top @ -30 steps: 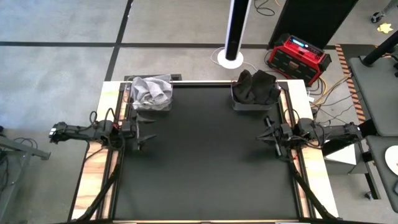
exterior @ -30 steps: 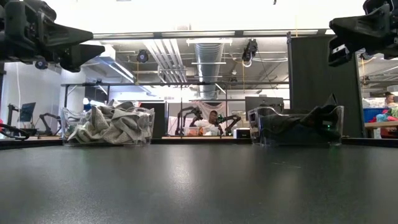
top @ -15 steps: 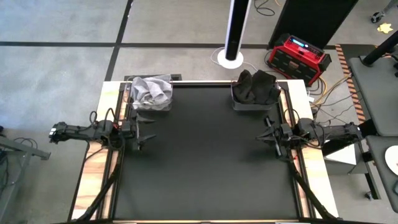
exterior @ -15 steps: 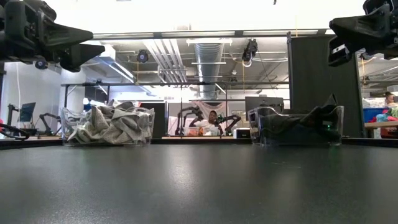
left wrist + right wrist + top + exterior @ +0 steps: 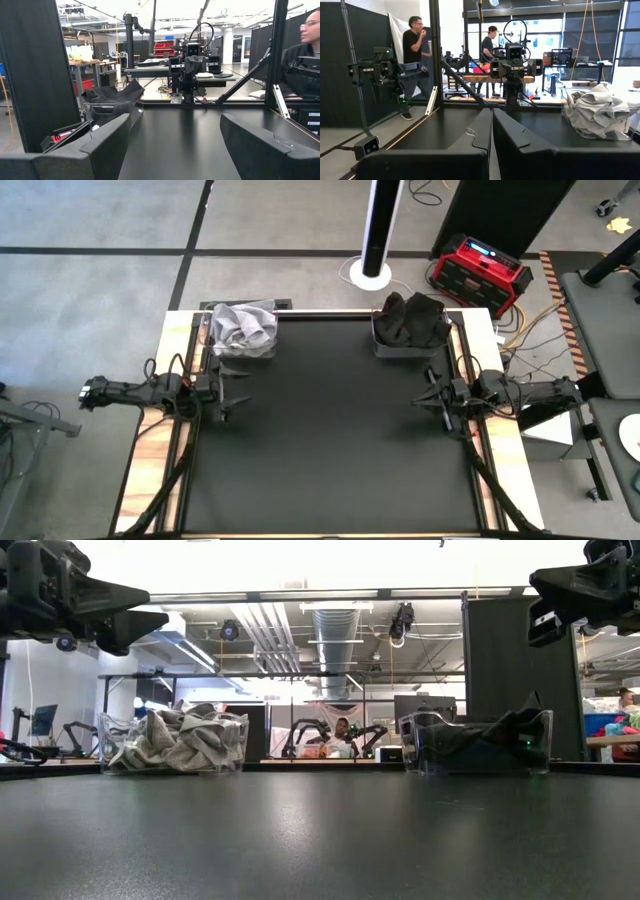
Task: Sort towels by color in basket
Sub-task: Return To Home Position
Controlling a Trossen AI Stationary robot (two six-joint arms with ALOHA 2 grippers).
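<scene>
Light grey and white towels [image 5: 243, 326] fill a clear basket [image 5: 175, 743] at the table's far left. Black towels [image 5: 410, 318] lie in a second clear basket [image 5: 478, 744] at the far right, some draped over its rim. My left gripper [image 5: 236, 392] hovers open above the table's left side, well short of the light towels; its wrist view shows the fingers wide apart [image 5: 175, 127] with nothing between them. My right gripper [image 5: 432, 398] hovers shut at the table's right side, its fingers closed together [image 5: 492, 120] and holding nothing. The light towels [image 5: 597, 112] show in the right wrist view, the black ones [image 5: 112, 95] in the left.
The black tabletop [image 5: 330, 440] stretches between the two arms. A red box [image 5: 480, 272] and a white pole [image 5: 378, 230] stand on the floor beyond the far edge. People [image 5: 417, 45] stand in the room past the table's sides.
</scene>
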